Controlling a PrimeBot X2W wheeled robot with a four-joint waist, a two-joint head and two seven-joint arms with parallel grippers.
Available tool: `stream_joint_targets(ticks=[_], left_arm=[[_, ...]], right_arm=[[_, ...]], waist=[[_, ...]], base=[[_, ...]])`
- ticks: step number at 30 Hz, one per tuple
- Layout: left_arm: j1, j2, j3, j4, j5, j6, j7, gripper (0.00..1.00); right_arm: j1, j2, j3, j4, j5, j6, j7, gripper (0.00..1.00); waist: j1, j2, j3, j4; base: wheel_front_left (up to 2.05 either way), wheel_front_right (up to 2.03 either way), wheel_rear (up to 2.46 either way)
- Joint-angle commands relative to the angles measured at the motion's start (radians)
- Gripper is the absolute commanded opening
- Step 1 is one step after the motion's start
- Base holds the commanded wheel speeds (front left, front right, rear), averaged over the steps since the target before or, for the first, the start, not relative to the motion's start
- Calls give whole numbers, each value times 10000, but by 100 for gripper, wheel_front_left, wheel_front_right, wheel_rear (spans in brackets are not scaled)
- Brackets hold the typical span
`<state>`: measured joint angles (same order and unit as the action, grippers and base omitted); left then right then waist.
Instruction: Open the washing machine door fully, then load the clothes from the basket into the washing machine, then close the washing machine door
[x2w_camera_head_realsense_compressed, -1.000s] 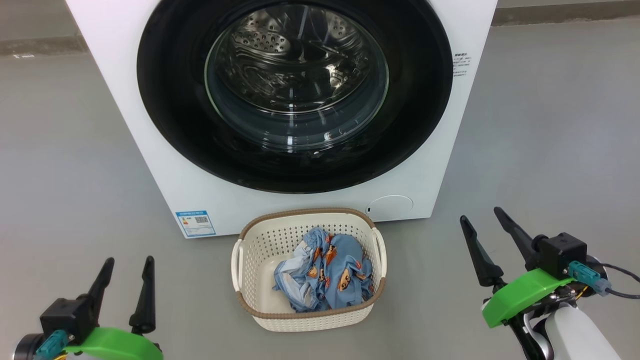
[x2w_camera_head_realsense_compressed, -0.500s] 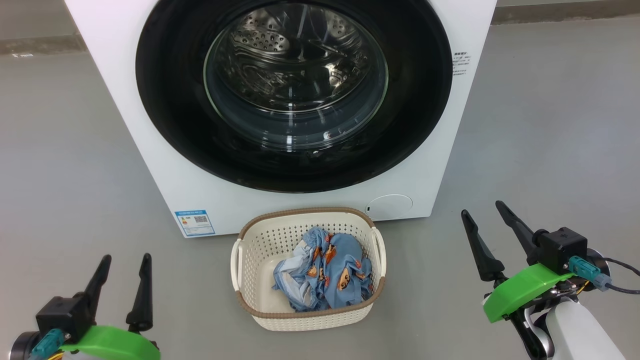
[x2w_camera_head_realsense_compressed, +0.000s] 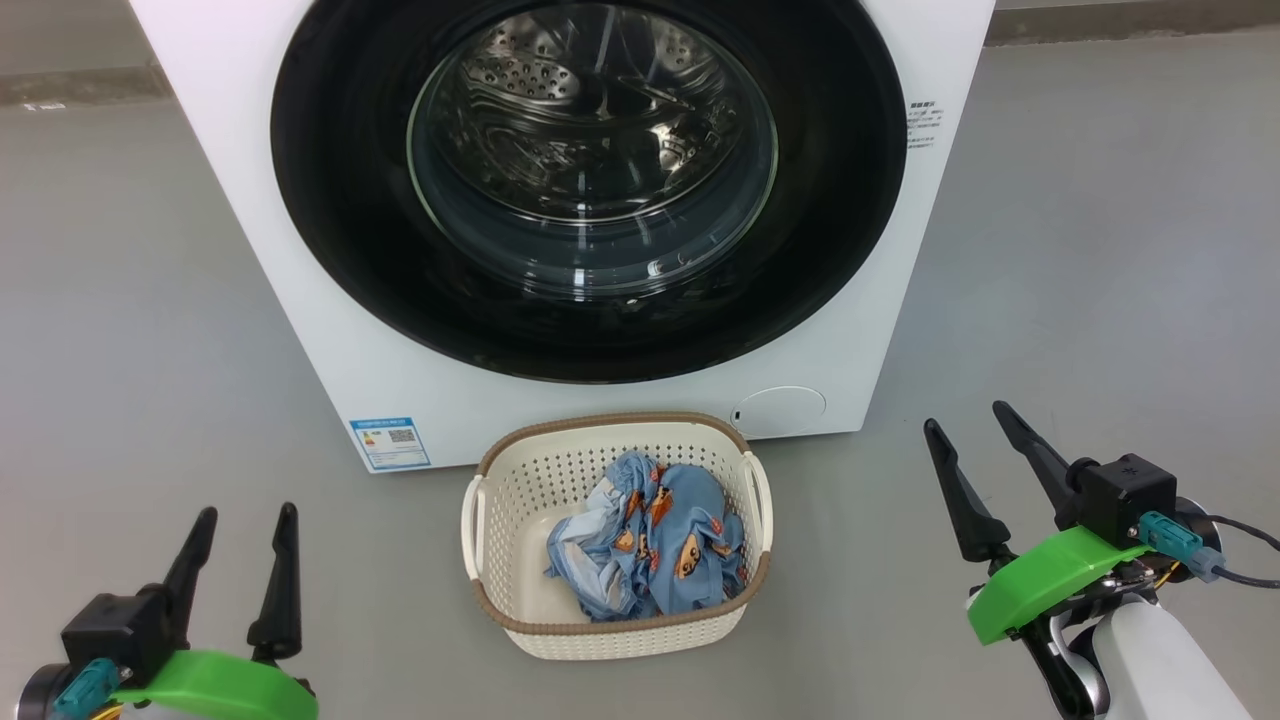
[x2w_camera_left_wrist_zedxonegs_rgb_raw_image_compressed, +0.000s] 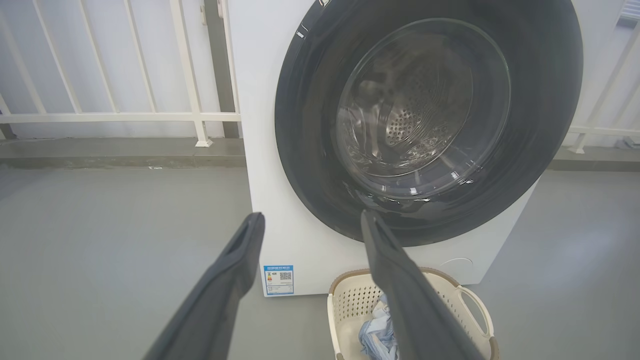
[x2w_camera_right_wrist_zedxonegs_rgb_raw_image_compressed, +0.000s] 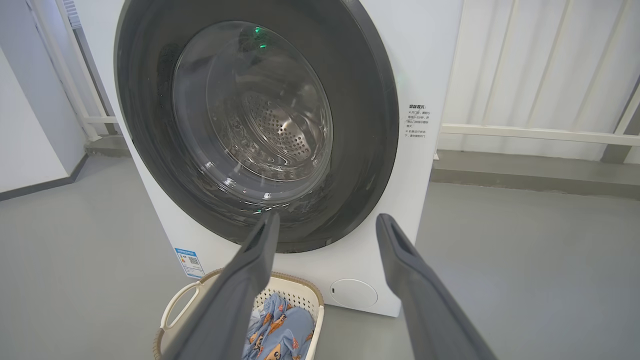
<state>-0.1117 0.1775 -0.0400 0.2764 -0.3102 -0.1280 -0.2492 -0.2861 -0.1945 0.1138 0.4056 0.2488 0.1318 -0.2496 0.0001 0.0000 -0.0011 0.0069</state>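
At the lower left of the head view the left gripper (x2w_camera_head_realsense_compressed: 247, 510) hangs over the grey floor (x2w_camera_head_realsense_compressed: 130, 330), its two dark fingers spread wide with nothing between them. Just beyond it a blue label sticker (x2w_camera_head_realsense_compressed: 390, 443) sits on the lower left corner of the washing machine (x2w_camera_head_realsense_compressed: 300, 300), a white box standing on the floor. The washing machine door (x2w_camera_head_realsense_compressed: 330, 200), a glossy black ring nearly as wide as the front, lies shut and flush against the machine. Its bulging glass window (x2w_camera_head_realsense_compressed: 590, 150) is at the centre, and through it the perforated steel wall of the drum (x2w_camera_head_realsense_compressed: 560, 70) shows. Directly before the machine, just below the door, the basket (x2w_camera_head_realsense_compressed: 520, 475) stands upright on the floor, close to the front panel; whether they touch I cannot tell. The clothes (x2w_camera_head_realsense_compressed: 660, 545) lie bunched inside it toward its right side, blue cloth with orange-brown bear faces and a white part at the left edge of the bundle, leaving the basket's pale bottom bare at the left. A round flap (x2w_camera_head_realsense_compressed: 780, 411) sits low on the machine, right of the basket's far rim. At the lower right the right gripper (x2w_camera_head_realsense_compressed: 965, 416) is likewise wide apart and holds nothing, well clear of basket and machine.
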Motion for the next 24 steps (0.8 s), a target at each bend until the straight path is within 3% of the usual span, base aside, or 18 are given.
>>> stream_joint_targets(ticks=[1,24], left_arm=[[-534,254,401,-203,80,-27,-126,100],[-644,245,520,-14,172,-27,-126,100]], right_arm=[[-305,-37,148,-213,-45,-11,-122,100],[-326,228,-567,-123,-412,-11,-122,100]], waist=[[-1,0,5,-2],[-1,0,137,14]], base=[[0,0,0],[0,0,0]])
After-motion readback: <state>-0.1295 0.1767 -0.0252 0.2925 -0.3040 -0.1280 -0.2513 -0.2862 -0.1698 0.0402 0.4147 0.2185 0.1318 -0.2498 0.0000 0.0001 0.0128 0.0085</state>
